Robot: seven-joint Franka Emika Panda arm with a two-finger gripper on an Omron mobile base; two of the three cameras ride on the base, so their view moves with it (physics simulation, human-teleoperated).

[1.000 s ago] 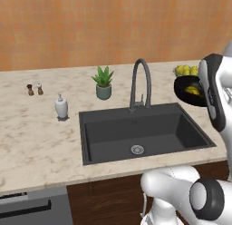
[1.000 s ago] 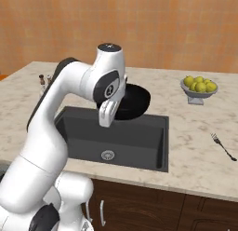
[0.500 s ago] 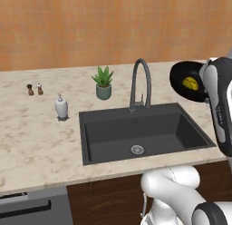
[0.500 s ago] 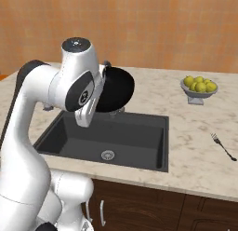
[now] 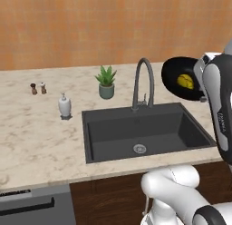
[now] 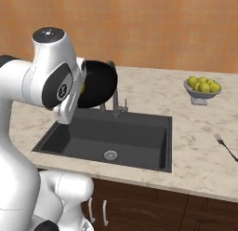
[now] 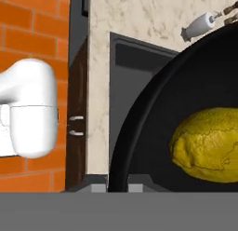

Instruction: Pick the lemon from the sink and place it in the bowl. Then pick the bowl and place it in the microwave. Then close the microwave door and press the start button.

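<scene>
The black bowl hangs tipped up on its edge above the right end of the sink, with the yellow lemon resting inside it. My gripper is shut on the bowl's right rim, mostly hidden behind my forearm. In the right base view the bowl pokes out from behind my arm over the sink. The hand view looks into the bowl at the lemon, with the sink behind. The microwave and its door are out of view.
A dark arched faucet stands behind the sink. Left of it are a potted plant, a soap dispenser and two shakers. A grey fruit bowl and a fork lie on the counter to the right.
The arm has lifted the bowl with the lemon higher and swung it left over the sink, tipping it a little further onto its edge.
</scene>
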